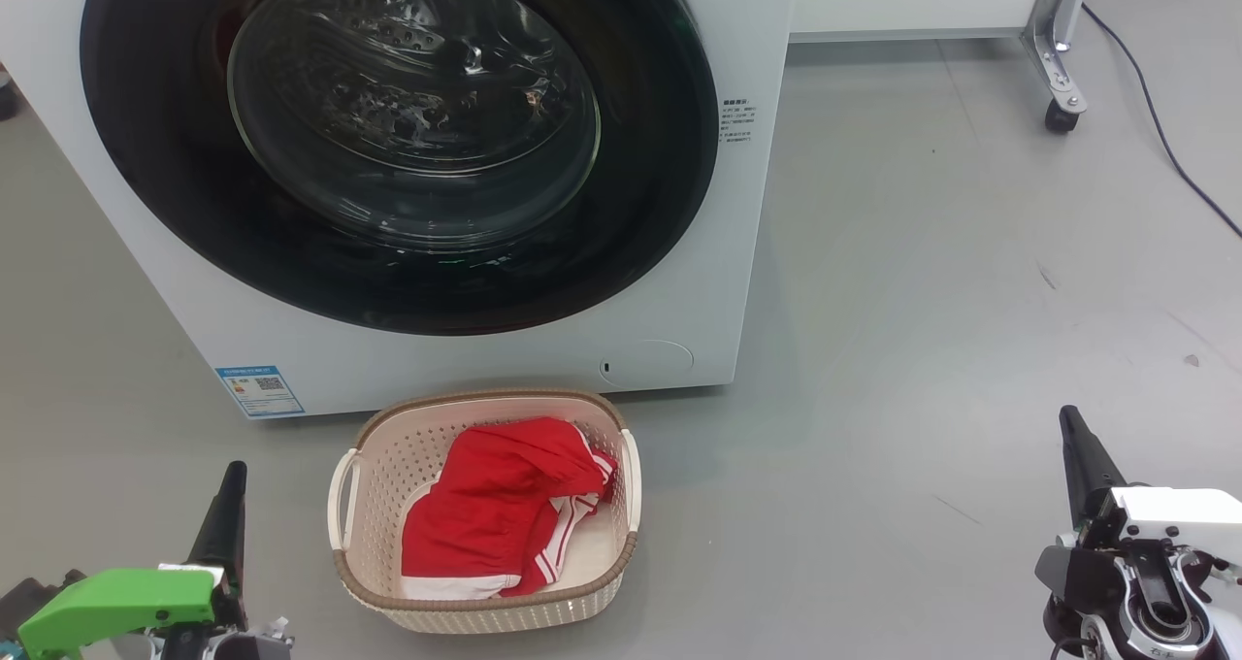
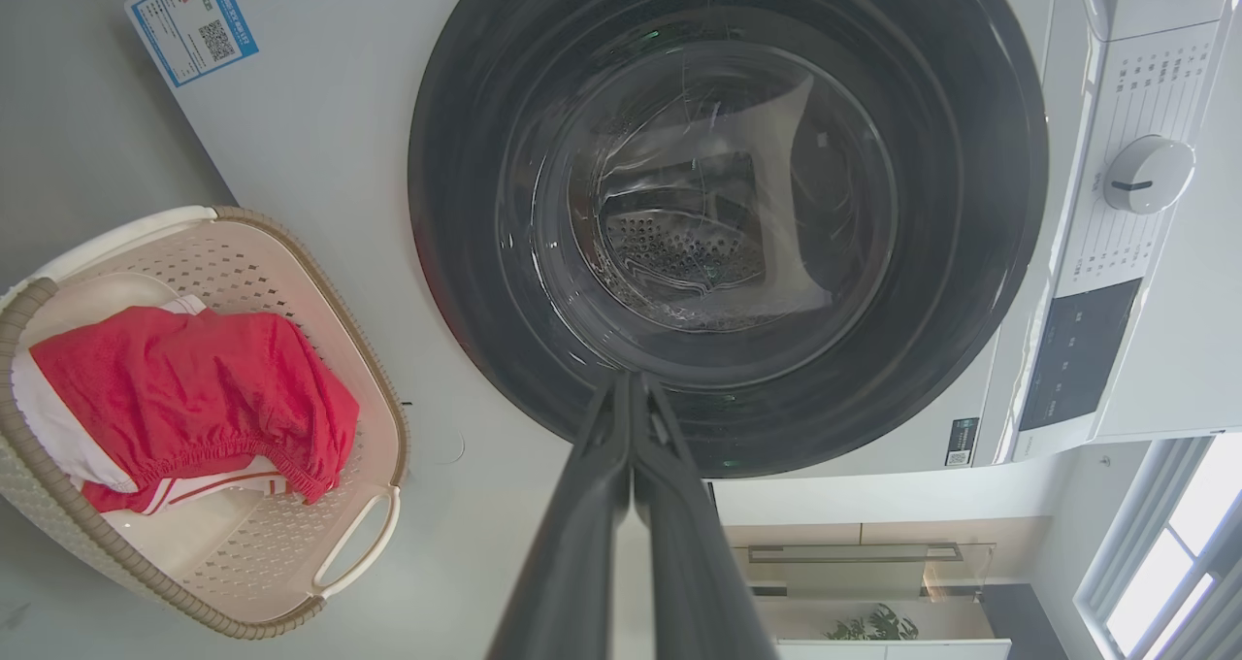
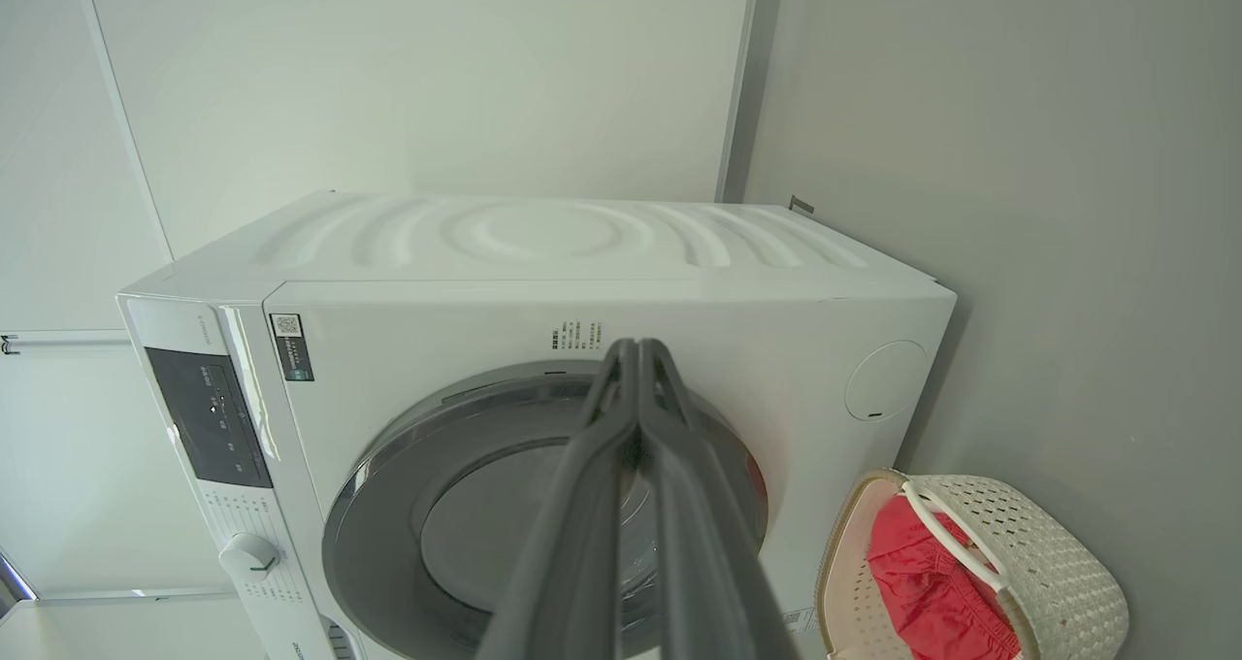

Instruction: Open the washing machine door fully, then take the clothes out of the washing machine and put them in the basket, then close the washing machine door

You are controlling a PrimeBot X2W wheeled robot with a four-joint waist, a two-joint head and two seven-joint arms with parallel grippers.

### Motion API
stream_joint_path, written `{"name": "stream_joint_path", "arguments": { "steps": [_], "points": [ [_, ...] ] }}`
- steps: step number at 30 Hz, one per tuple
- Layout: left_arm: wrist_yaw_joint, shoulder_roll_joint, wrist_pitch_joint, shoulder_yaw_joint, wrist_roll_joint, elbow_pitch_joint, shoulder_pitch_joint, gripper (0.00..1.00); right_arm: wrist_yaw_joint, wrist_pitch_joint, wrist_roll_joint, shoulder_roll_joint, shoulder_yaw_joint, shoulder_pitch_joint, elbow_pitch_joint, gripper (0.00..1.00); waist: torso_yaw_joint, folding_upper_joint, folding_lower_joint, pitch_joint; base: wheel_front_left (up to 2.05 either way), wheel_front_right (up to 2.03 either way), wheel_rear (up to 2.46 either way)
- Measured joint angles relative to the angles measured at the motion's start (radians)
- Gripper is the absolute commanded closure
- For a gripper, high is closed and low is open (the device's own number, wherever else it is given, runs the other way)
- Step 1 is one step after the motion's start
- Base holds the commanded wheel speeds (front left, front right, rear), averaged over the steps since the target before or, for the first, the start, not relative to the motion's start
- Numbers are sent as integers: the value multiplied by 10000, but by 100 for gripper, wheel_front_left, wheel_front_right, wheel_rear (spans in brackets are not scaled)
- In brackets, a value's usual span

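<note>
Washing machine door point(image 1: 388, 281) sits flush on the washing machine point(image 1: 752, 252), ahead of and above both arms. Clothes point(image 1: 495, 505) lie in the basket point(image 1: 485, 400), nearer my left gripper point(image 1: 235, 476) than my right gripper point(image 1: 1070, 417). Both finger pairs pressed together, empty. I judge the task done.

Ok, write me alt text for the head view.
A white washing machine with its round black-rimmed door shut stands on a grey floor; in front of it a cream basket holds the red clothes. The left pincer and right pincer, both shut, sit at the lower corners.
</note>
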Motion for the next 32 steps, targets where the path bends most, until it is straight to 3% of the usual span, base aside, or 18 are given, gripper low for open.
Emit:
{"name": "stream_joint_path", "arguments": {
  "steps": [32],
  "points": [
    [-2,-17,31,40,0,31,-9,100,46,79,-4,29,-50,-3,42,100,0,0,0,-1,0,0,0]
  ]
}}
